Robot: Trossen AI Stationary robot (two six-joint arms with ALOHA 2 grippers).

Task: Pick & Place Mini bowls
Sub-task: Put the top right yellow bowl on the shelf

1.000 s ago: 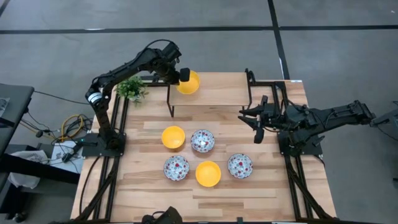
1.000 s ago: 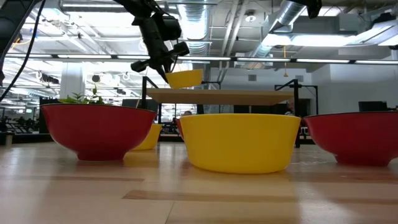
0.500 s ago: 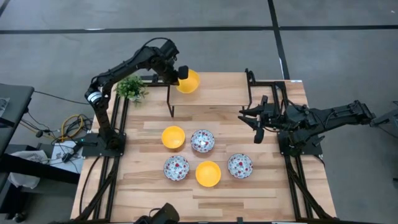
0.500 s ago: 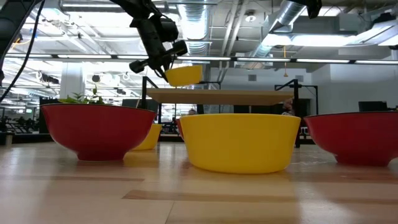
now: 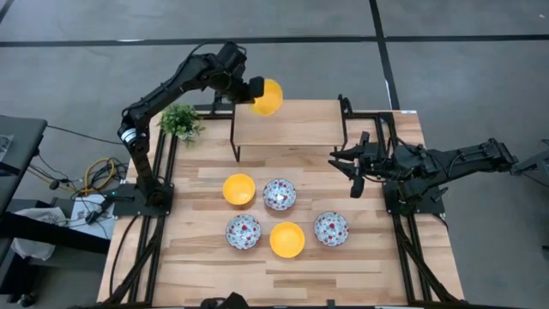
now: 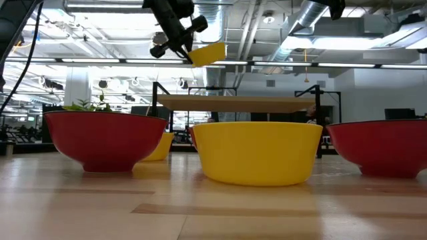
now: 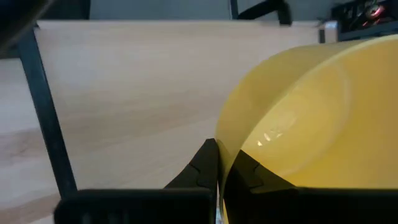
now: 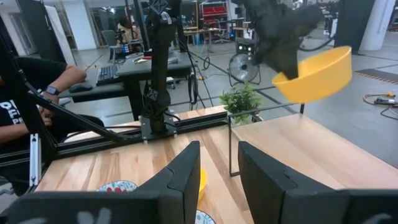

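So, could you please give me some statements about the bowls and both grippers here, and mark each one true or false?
1. The left gripper holds a yellow bowl in the air above the raised wooden shelf. True.
2. Five bowls sit on the table. True.
3. The right gripper grips a floral bowl. False: it is open and holds nothing.
4. The small green plant sits inside a bowl. False: it stands alone near the table's far left corner.

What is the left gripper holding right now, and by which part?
The left gripper holds a yellow mini bowl by its rim, one finger inside, one outside, above the raised shelf. The right gripper holds nothing.
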